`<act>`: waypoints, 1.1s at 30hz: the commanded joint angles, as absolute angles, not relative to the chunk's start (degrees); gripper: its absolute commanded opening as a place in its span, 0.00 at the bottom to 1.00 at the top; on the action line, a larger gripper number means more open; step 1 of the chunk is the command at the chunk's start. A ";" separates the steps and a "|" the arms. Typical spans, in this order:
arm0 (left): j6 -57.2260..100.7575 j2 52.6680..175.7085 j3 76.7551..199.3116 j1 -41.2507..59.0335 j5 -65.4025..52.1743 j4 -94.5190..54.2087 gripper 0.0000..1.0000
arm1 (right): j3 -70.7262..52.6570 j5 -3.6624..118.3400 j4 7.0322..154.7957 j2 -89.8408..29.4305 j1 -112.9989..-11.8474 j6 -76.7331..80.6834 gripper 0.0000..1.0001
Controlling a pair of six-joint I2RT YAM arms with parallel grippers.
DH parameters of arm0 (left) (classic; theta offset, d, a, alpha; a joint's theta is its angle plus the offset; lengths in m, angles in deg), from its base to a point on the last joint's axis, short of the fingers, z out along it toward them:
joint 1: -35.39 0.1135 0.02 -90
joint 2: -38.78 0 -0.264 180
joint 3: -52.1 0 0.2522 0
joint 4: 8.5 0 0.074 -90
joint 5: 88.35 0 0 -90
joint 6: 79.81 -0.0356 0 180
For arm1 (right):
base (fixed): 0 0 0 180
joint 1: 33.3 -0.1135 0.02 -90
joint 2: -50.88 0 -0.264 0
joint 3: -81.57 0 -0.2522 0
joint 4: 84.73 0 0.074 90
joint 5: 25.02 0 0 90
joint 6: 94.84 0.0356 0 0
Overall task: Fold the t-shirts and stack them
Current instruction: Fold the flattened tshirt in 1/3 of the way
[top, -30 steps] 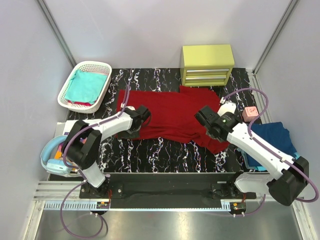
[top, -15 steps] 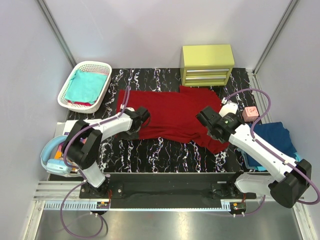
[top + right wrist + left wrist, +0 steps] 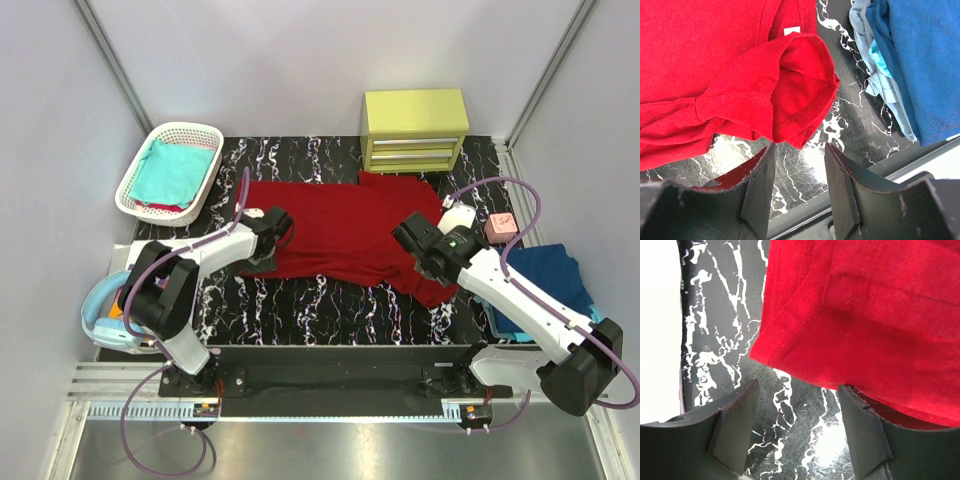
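Drew the left gripper a little backward and to the left, along the near left hem of the red shirt, with jaws apart above the table. Nudged the right gripper very slightly rightward at the shirt's near right corner.

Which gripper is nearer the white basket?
Left. The left gripper sits at the dark red t-shirt's left edge, a short way from the white basket; the right gripper is across the shirt at its far sleeve, beside the blue t-shirts.

Nothing legible anywhere; only a white tag, unreadably small, inside red shirt, toward twelve o'clock.
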State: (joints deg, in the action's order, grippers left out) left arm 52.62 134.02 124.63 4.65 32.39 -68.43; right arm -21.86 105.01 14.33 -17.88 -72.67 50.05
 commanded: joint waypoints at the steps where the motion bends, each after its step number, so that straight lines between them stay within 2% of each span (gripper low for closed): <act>1: 50.71 133.53 124.66 5.77 29.60 -64.54 0.66 | -22.09 107.78 14.80 -17.41 -73.02 50.27 0.51; 3: 50.18 133.88 124.23 6.21 27.94 -63.49 0.63 | -22.00 107.87 14.98 -17.59 -73.02 50.18 0.51; 6: 49.65 134.05 123.70 6.30 25.74 -62.69 0.53 | -21.83 108.13 15.06 -17.94 -73.02 50.01 0.51; 7: 49.56 134.14 123.52 6.30 25.21 -62.51 0.46 | -21.83 108.13 15.06 -18.12 -73.02 50.00 0.51; 12: 49.74 134.76 122.38 6.30 22.83 -61.90 0.26 | -21.48 108.22 15.41 -19.00 -72.94 49.92 0.51; 17: 49.82 135.02 121.24 6.21 22.13 -61.55 0.23 | -21.21 108.22 15.77 -19.52 -73.02 49.48 0.50; 20: 50.09 134.50 120.53 6.30 20.72 -61.37 0.15 | -21.04 108.22 16.03 -19.61 -73.02 49.21 0.50; 22: 50.09 133.45 119.74 6.30 20.72 -61.55 0.15 | -21.21 108.13 16.12 -19.61 -73.02 49.13 0.50; 26: 50.09 130.11 118.78 6.04 23.09 -62.33 0.34 | -21.83 108.05 16.30 -19.35 -73.02 49.13 0.50; 27: 50.09 129.06 118.60 5.95 23.18 -62.42 0.45 | -22.00 107.96 16.47 -19.35 -73.02 49.13 0.50; 30: 50.61 123.79 117.55 5.42 22.92 -62.78 0.62 | -22.44 107.87 16.65 -19.35 -73.02 49.13 0.50; 33: 51.67 118.33 116.58 4.55 22.30 -63.30 0.67 | -22.44 107.61 16.91 -19.61 -73.02 49.04 0.50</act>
State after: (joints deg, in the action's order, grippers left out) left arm 50.33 125.83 117.30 5.65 22.84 -63.23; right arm -22.13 106.02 15.91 -19.51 -72.67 49.25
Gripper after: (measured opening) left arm 0.655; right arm 0.505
